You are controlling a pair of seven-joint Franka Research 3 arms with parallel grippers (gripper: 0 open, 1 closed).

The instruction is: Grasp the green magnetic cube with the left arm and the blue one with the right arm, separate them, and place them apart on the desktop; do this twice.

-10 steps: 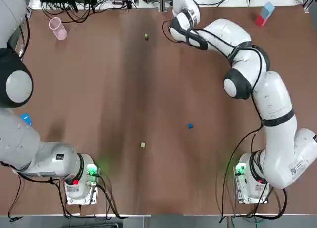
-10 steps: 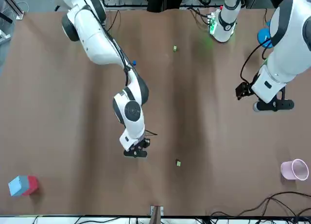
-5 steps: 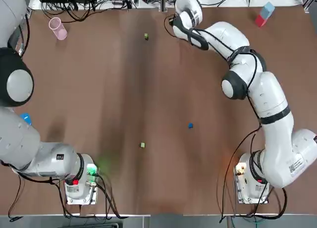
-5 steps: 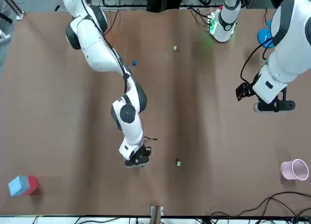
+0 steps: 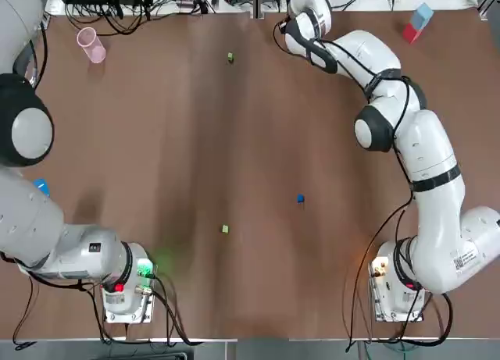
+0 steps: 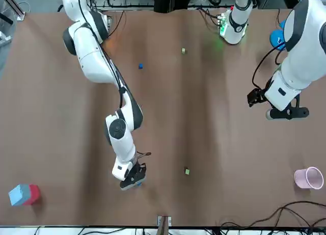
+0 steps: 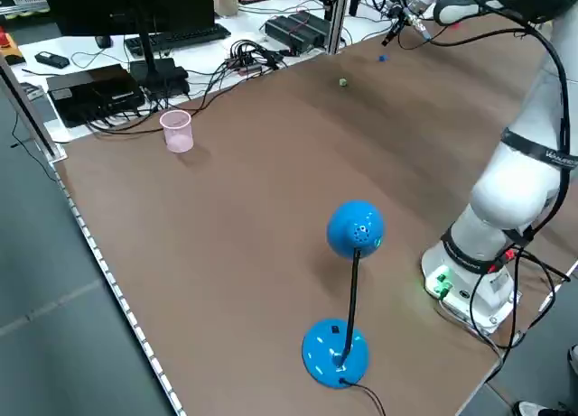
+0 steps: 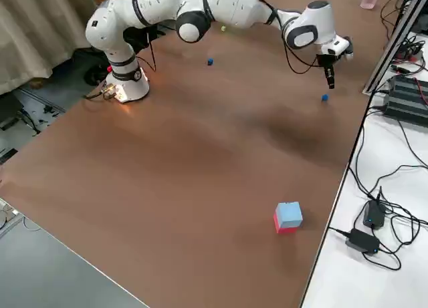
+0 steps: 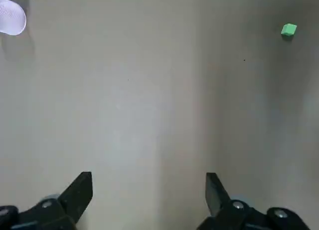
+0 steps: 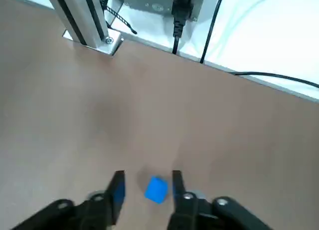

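Note:
Two blue cubes and two green cubes lie apart on the brown table. One blue cube (image 10: 156, 189) (image 8: 325, 97) rests on the table near the far edge, between the fingers of my right gripper (image 10: 148, 182) (image 6: 133, 180). That gripper is open and hangs just above the cube, with gaps on both sides. The other blue cube (image 5: 300, 197) lies mid-table, with a green cube (image 5: 225, 229) to its left. A second green cube (image 5: 230, 57) (image 9: 288, 29) lies near the far edge. My left gripper (image 9: 149, 190) (image 6: 286, 112) hovers open and empty over the table's left part.
A pink cup (image 5: 91, 44) lies at the far left. A blue-and-red block (image 5: 416, 22) sits at the far right corner. A blue desk lamp (image 7: 348, 299) stands near the left arm's base. A metal post (image 10: 84, 20) and cables run along the far edge.
My right arm swung its gripper out toward the far edge and to the robot's right. The left arm and the other cubes have not moved.

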